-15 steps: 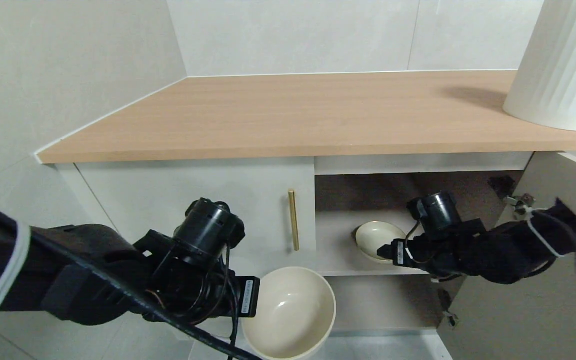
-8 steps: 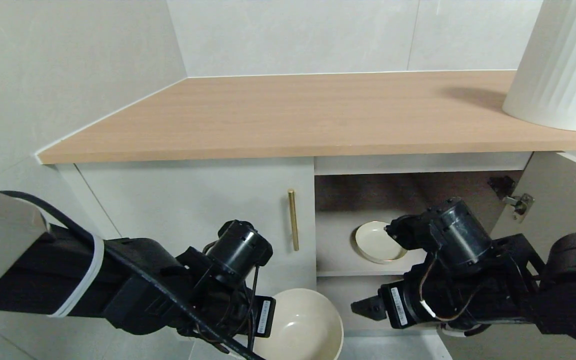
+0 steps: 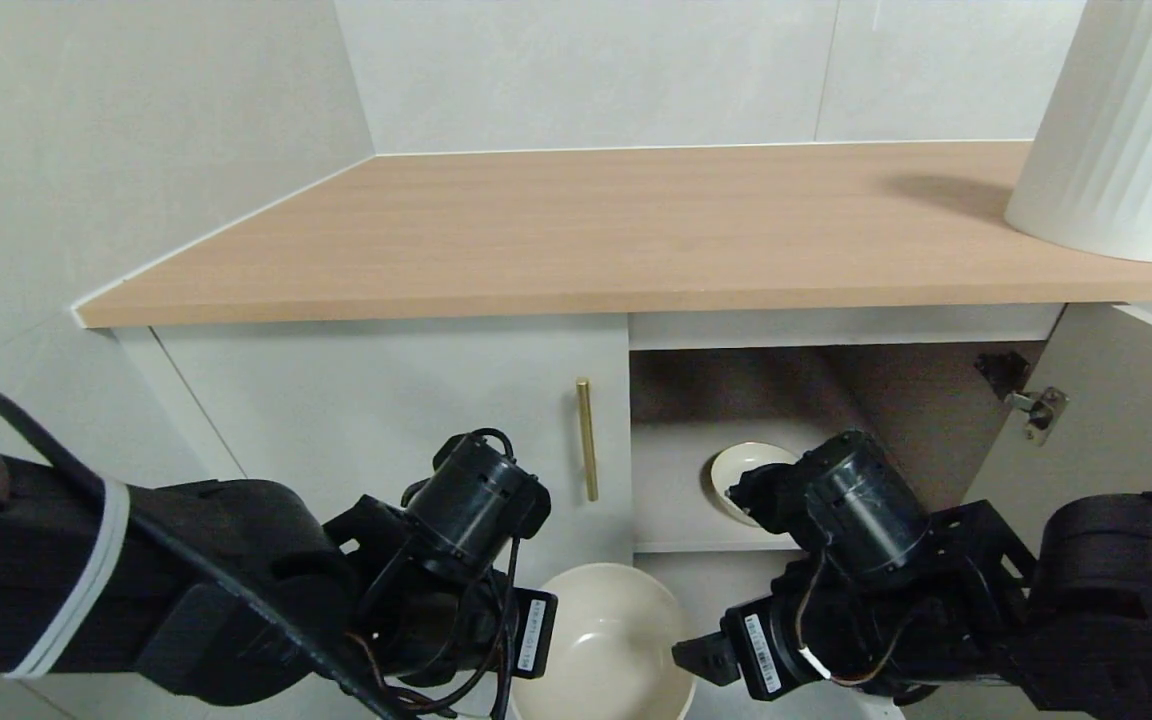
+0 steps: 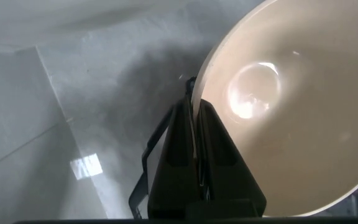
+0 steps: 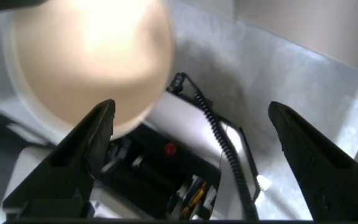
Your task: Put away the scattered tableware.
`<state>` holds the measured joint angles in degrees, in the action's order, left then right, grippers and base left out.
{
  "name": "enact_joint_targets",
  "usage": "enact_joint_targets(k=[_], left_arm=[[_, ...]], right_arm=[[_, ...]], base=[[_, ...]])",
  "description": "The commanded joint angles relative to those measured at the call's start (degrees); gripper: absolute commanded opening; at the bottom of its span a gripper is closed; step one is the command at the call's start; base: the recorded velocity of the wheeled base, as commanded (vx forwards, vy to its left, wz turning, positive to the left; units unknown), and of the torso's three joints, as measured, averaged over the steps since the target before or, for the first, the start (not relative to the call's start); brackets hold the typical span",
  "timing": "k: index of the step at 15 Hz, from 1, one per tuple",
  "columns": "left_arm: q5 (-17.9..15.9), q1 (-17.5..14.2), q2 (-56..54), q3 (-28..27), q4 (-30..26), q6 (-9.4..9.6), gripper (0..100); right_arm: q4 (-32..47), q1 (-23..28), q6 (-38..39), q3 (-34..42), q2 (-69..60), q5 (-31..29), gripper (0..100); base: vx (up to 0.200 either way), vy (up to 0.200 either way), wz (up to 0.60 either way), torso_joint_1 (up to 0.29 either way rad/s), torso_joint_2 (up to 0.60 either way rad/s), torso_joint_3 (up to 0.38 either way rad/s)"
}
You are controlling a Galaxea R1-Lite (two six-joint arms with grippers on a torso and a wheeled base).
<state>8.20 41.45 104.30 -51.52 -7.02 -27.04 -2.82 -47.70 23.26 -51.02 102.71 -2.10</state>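
Head view, nearest first: left tool (image 4: pixel 196 127) clamps the cream bowl's (image 3: pixel 601 640) rim, low before the open cupboard (image 3: pixel 671 490). Right tool (image 3: pixel 701 660) hangs spread and empty beside it. A small dish (image 3: pixel 741 468) sits on the cupboard shelf. Likely next: pass the bowl to the right tool and release.

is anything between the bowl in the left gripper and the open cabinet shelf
Yes. The right arm hangs in front of the open compartment, between the bowl and the shelf. A small dish sits on that shelf, partly behind the arm.
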Motion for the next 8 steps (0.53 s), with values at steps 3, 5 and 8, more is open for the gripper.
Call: enact_joint_targets(k=[3, 5, 8], left_arm=[[0.1, 0.7, -1.9, 0.2, 0.0, -0.03, 0], [0.1, 1.1, -2.2, 0.3, 0.0, -0.03, 0], [0.1, 1.3, -2.3, 0.3, 0.0, -0.03, 0]], right_arm=[[-1.2, -0.1, 0.4, -0.5, 2.9, 0.0, 100], [-1.3, 0.0, 0.5, -0.9, 3.1, -0.1, 100], [-1.3, 0.1, 0.9, -1.4, 3.6, -0.4, 100]], base=[[0.0, 0.0, 0.0, 0.0, 0.0, 0.0], [0.0, 0.0, 0.0, 0.0, 0.0, 0.0], [0.0, 0.0, 0.0, 0.0, 0.0, 0.0]])
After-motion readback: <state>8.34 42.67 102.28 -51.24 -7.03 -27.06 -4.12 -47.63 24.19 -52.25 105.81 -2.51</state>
